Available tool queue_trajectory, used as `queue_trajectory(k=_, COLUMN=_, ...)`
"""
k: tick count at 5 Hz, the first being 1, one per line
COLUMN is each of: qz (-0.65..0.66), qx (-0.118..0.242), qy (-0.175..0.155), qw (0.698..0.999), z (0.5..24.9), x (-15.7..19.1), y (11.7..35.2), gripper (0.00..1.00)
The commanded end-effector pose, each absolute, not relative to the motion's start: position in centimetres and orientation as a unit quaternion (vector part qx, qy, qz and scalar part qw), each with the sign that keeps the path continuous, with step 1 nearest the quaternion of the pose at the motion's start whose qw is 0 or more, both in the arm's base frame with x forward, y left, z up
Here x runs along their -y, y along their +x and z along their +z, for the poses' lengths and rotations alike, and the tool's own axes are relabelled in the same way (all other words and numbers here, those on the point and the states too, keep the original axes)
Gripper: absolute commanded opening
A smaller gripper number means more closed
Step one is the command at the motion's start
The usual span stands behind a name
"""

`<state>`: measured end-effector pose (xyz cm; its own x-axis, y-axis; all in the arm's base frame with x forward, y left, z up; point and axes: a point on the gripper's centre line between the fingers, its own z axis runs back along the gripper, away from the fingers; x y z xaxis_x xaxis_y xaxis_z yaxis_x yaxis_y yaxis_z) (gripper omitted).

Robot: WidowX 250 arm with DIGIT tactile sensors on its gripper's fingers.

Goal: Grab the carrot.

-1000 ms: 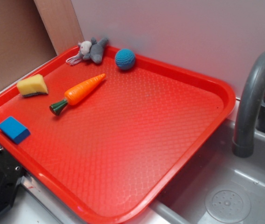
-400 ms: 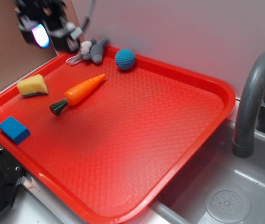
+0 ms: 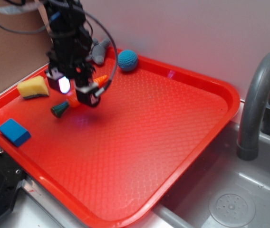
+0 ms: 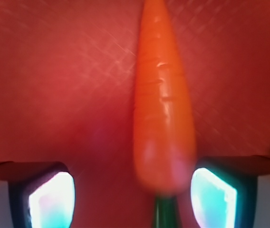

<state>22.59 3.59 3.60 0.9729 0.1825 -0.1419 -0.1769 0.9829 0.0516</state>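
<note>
— Carrot (image 3: 63, 105) in the exterior view?
— It lies on the red tray (image 3: 173, 133), mostly hidden under the gripper (image 3: 75, 92); only the green stem end, a bit of the orange body beside it and the orange tip show. A yellow sponge (image 3: 33, 87), blue block (image 3: 14, 131) and blue ball (image 3: 127, 60) sit apart from it. The arm reaches steeply down.
— And the wrist view?
— The carrot (image 4: 163, 114) runs lengthwise between the spread fingers (image 4: 49, 197), nearer the right one. Whether that one touches it, I cannot tell.
</note>
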Motion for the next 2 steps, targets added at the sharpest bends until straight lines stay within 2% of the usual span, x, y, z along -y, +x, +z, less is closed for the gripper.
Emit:
queue_trajectory(k=1, qz=0.093, qx=-0.072, qy=0.070, qw=0.991, z=2.04, x=-5.19, y=22.99, gripper=0.00)
queue_trajectory(k=2, qz=0.084, qx=-0.072, qy=0.062, qw=0.992, z=2.37, x=-4.79, y=23.05, gripper=0.00)
